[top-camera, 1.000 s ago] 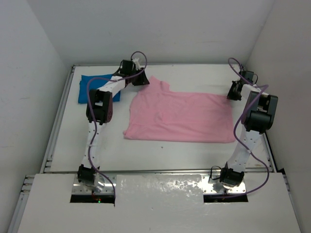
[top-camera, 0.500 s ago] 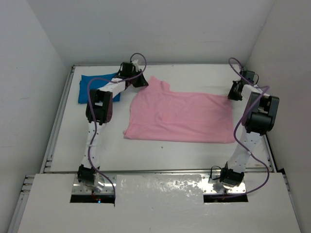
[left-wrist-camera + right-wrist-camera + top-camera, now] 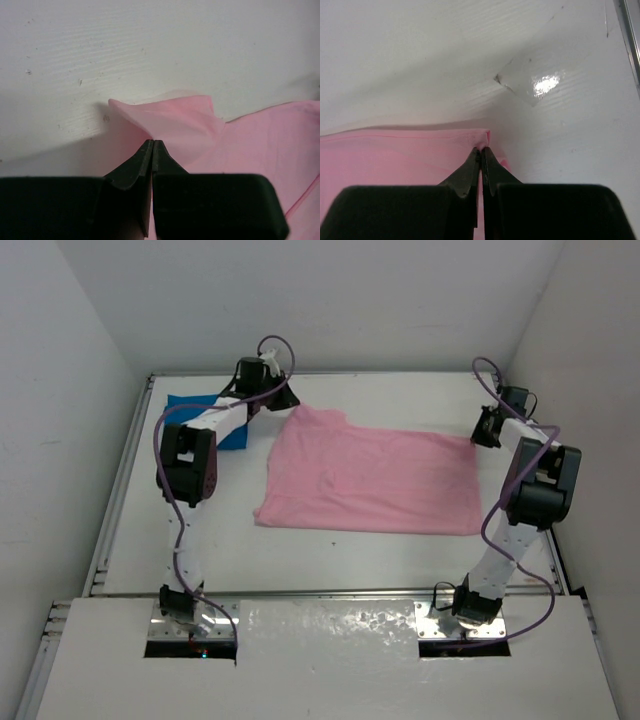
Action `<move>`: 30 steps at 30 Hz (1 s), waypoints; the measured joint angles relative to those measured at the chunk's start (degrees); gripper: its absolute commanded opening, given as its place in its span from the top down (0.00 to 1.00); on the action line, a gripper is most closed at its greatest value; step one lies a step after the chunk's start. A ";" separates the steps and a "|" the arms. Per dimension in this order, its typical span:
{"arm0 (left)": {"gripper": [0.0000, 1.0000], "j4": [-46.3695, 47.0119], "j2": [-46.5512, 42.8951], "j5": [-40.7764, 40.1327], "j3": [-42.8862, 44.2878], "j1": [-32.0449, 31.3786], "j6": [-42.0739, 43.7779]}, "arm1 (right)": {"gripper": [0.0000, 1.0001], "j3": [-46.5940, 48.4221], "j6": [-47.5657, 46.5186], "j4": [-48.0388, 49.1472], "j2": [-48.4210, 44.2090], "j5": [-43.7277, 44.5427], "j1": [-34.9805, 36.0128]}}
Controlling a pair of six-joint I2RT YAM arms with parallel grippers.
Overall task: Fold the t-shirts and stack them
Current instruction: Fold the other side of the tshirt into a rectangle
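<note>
Folding the pink t-shirt: lift from the two far corners.

Verify cloth pinched in the clenched left gripper at the far-left corner, apparently a sleeve, and in the clenched right gripper at the far-right hem corner, with the rest spread flat on the table. Raise both corners together, level, just clear of the surface. Draw toward the near edge with the far edge taut, avoiding sag or twist between the grips. Lay edge on edge before releasing. Leave the folded blue t-shirt, at the far-left corner partly behind the left arm, undisturbed, probably as the stacking base.
</note>
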 measured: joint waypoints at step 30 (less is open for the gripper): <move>1.00 5.01 -30.42 -0.22 -37.86 0.02 7.39 | 1.00 -21.75 -0.07 1.70 -17.11 1.38 -1.84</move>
